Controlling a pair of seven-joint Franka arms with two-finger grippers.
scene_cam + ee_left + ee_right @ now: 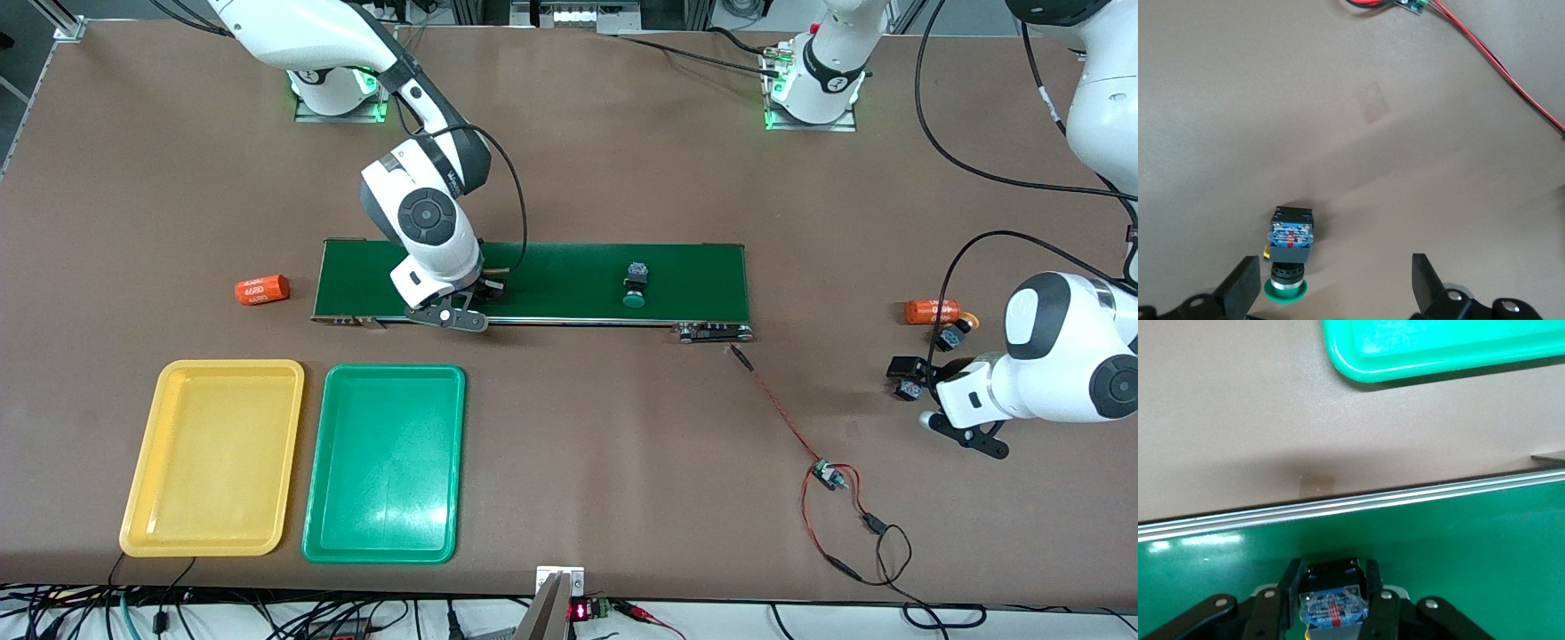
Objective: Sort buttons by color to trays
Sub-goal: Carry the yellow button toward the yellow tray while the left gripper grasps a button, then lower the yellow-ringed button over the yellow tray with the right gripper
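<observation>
**Right hand closed around a button on the belt, left hand waiting wide**

My right hand point(1331, 613) is low over the dark-green conveyor belt point(569, 271), toward the right arm's end of it. Fingers point(1381, 610) are drawn in narrow with a button point(1331, 597) between them, pads against both sides of its dark body. Cap colour can't be told from here; only the terminal end with a red strip shows. The button sits on the belt surface near the belt's metal edge rail point(1351, 503).

A green-capped button point(635, 286) lies on its side on the belt, well apart from my right hand, toward the left arm's end.

The green tray point(316, 498) and yellow tray point(142, 498) sit side by side on the bench point(622, 444), nearer the front camera than the belt. Both show only bare tray floor.

My left hand point(1331, 287) waits near the left arm's end of the bench, fingers point(1241, 290) spread wide, nothing held. Another green-capped button point(1290, 250) lies on the bench between them, close to one finger, not touching. Red wires point(1511, 67) run across the bench nearby.
</observation>
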